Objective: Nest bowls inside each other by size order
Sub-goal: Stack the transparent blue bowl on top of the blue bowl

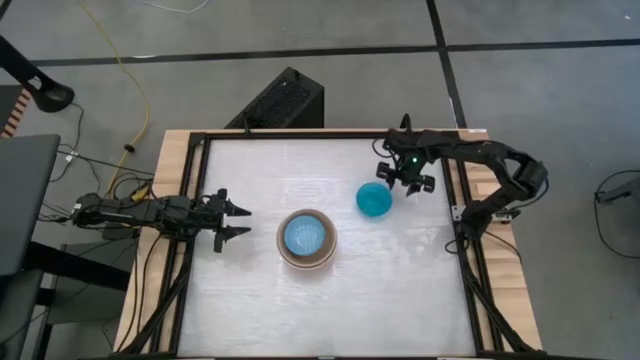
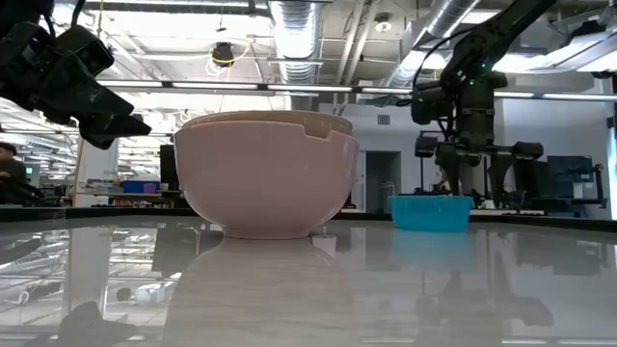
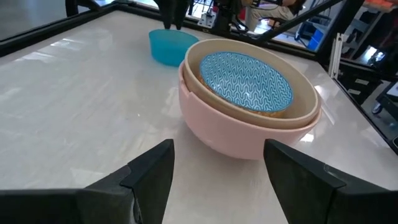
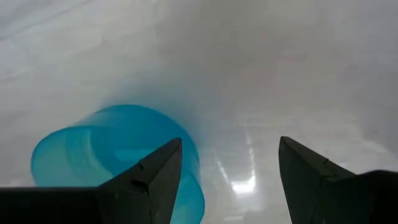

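A nested stack stands on its base mid-table: a salmon-pink bowl (image 1: 306, 258) holds a grey-beige bowl (image 3: 305, 109), which holds a light blue patterned bowl (image 1: 306, 236). A small teal-blue bowl (image 1: 374, 200) stands alone to the stack's far right. No cream-white bowl shows. My left gripper (image 1: 238, 220) is open, level, left of the stack. My right gripper (image 1: 412, 184) is open, pointing down, just right of and above the teal bowl, which also shows in the right wrist view (image 4: 118, 155).
A black frame (image 1: 200, 140) borders the white table top. A black box (image 1: 280, 100) sits beyond the far edge. Bare table lies in front of the stack and on the near right.
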`<state>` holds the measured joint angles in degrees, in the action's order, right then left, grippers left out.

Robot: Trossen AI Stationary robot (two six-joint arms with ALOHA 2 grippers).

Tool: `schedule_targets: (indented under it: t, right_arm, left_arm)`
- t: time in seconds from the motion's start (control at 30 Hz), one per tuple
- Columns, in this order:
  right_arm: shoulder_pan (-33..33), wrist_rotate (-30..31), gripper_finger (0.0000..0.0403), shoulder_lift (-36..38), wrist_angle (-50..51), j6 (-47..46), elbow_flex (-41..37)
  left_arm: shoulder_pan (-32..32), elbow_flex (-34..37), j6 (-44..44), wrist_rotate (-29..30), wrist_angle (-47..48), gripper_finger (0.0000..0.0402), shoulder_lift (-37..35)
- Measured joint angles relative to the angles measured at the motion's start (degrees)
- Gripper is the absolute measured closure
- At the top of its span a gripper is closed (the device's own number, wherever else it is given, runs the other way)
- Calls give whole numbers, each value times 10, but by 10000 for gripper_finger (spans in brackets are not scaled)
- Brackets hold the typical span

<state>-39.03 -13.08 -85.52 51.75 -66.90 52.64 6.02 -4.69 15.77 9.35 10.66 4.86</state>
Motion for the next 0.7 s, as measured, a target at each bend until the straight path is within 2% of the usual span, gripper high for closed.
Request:
schedule_targets:
  t: [0.33, 0.7]
  right_arm:
    - [-59, -127, 168, 0, 3, 37, 7]
    - [-69, -139, 168, 0, 4, 49, 7]
  left_arm:
    - [0, 0, -1, -13, -1, 164, 0]
    - [0, 1, 0, -16, -1, 164, 0]
